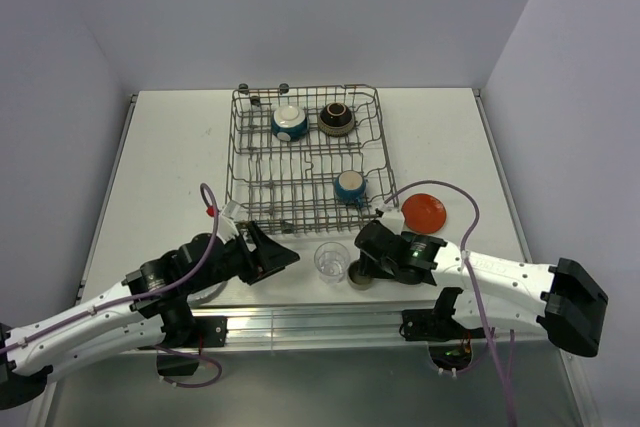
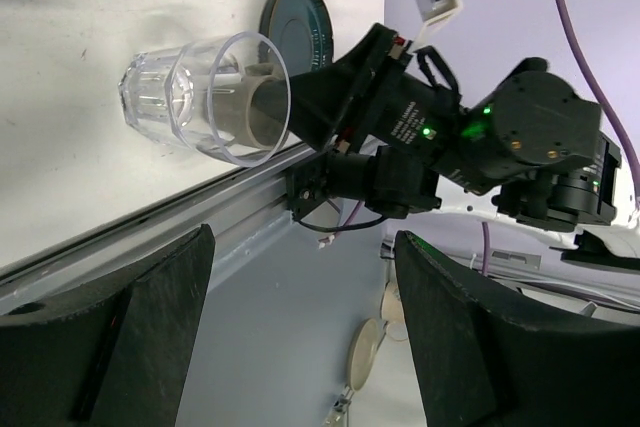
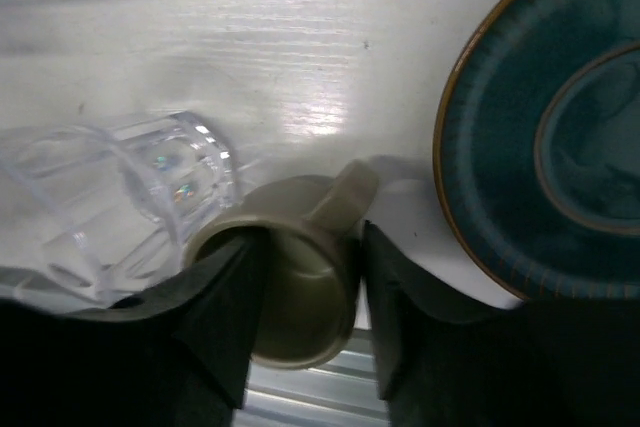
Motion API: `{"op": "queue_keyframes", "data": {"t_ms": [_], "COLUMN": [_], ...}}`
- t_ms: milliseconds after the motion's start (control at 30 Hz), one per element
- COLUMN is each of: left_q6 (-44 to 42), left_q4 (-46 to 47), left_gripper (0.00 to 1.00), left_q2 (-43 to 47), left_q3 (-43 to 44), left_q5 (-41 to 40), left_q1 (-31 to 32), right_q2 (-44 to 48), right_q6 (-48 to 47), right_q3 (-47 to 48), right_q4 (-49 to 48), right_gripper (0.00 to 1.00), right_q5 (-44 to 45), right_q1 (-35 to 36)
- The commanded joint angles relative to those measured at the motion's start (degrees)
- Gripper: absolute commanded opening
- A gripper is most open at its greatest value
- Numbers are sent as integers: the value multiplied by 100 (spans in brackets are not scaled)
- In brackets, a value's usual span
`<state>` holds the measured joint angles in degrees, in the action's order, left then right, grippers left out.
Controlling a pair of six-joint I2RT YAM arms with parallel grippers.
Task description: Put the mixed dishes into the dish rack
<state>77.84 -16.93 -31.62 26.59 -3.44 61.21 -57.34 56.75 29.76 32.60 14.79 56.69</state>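
The grey wire dish rack [image 1: 250, 162] stands at the back middle. It holds a blue mug with a white inside [image 1: 290, 123], a brown bowl [image 1: 335, 119] and a second blue mug [image 1: 350, 187]. A clear glass [image 1: 331, 260] stands upright near the front edge and also shows in the left wrist view [image 2: 205, 97]. My left gripper [image 1: 285, 257] is open and empty, just left of the glass. My right gripper [image 3: 310, 237] straddles the wall of a beige cup [image 3: 300, 297], one finger inside and one outside by the handle, with a gap still showing. A teal plate [image 3: 560, 127] lies beside the cup.
An orange-red plate [image 1: 425, 211] lies on the table right of the rack's front corner. The metal rail of the table's front edge [image 1: 320, 322] runs just below the cup and glass. Grey walls close in the back and sides.
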Motion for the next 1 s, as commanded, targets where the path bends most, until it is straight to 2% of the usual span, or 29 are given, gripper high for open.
{"op": "queue_keyframes", "data": {"t_ms": [0,33,167,300,533,733,800,967], "left_q6": [29,12,-50,-146,-331,-752,-910,-990], "left_q4": [-240,-293,-478,-583,-628,-382,-408,-618], "left_gripper": [78,78,79,79,78,72,66,62], "left_q2": [147,190,235,209,130,-353,-651,-1074], "left_q3": [48,92,197,303,505,716,899,1331], "left_q5": [-121,-156,-209,-227,-157,282,300,29], "left_q1": [23,23,23,23,23,22,23,233], "right_q2": [-242,-286,-339,-234,240,873,787,-425], "right_q6": [485,538,758,951,1136,987,908,1083], "right_q3": [21,47,231,442,1031,1568,1796,2883], "right_q4": [-184,-97,228,738,1898,1759,1750,2381], "right_gripper": [48,44,15,0,0,0,0,0], "right_q5": [436,498,797,1105,1518,1545,1580,2027], "right_q1": [228,290,536,650,967,1371,1424,1818]}}
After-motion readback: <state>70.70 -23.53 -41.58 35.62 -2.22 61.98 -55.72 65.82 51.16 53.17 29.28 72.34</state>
